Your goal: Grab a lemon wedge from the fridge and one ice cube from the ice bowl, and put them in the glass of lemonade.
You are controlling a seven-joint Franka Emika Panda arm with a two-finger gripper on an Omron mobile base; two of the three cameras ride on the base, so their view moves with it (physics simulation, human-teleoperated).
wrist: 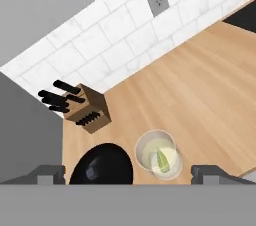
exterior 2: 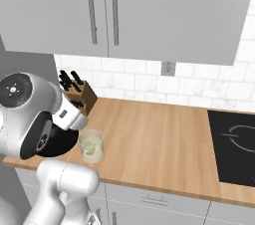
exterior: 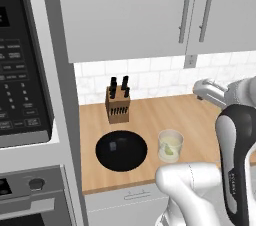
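The black ice bowl (exterior: 131,157) (wrist: 112,160) lies near the wooden counter's front edge, with a small greyish ice cube (exterior: 113,145) (wrist: 92,172) in it. Right beside it stands the glass of lemonade (exterior: 170,145) (exterior 2: 91,146) (wrist: 157,154). A pale yellow-green lemon wedge (exterior: 172,153) (wrist: 161,159) sits in the liquid. My gripper (wrist: 131,173) hangs high over the bowl and glass, looking down at them. It is open, its fingertips (wrist: 50,173) wide apart with nothing between them. The hand (exterior: 207,90) shows up and to the right of the glass. The fridge is out of view.
A wooden knife block (exterior: 118,105) (wrist: 89,110) stands behind the bowl near the tiled wall. The black oven stack (exterior: 22,95) borders the counter on the left, and a black cooktop (exterior 2: 234,142) lies to the right. Grey wall cabinets (exterior: 150,10) hang overhead.
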